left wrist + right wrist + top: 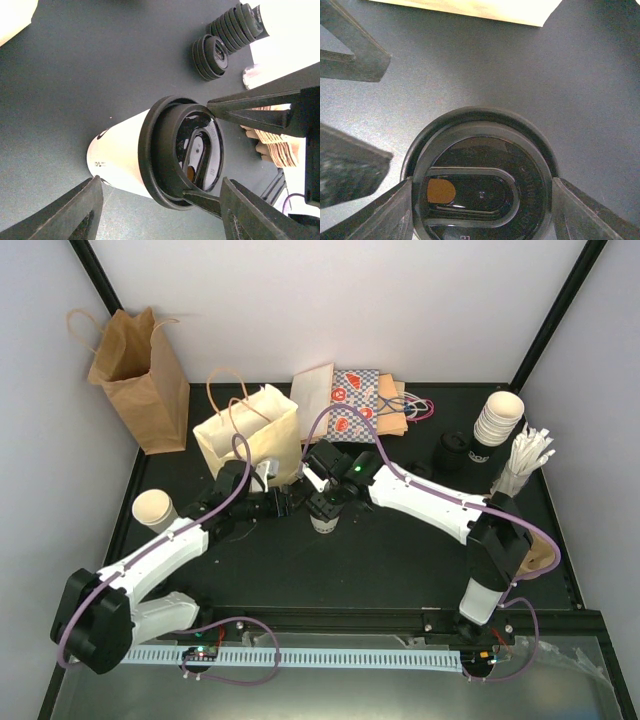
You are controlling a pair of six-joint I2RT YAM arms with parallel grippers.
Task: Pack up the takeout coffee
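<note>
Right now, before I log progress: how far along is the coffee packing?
Done: one cup has its lid on. In hand: the right gripper clasps that lid, cup standing on the table; the left gripper is open beside it. Left: bagging it, likely in the cream bag, and the lidless cup.

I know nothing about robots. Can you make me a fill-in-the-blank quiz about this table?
The lid on the middle cup is coloured ___.
The right gripper grips that cup by its ___.
The left gripper has its jaws ___.
The spare white cups stand in a ___.
Missing words: black; lid; open; stack.
</note>
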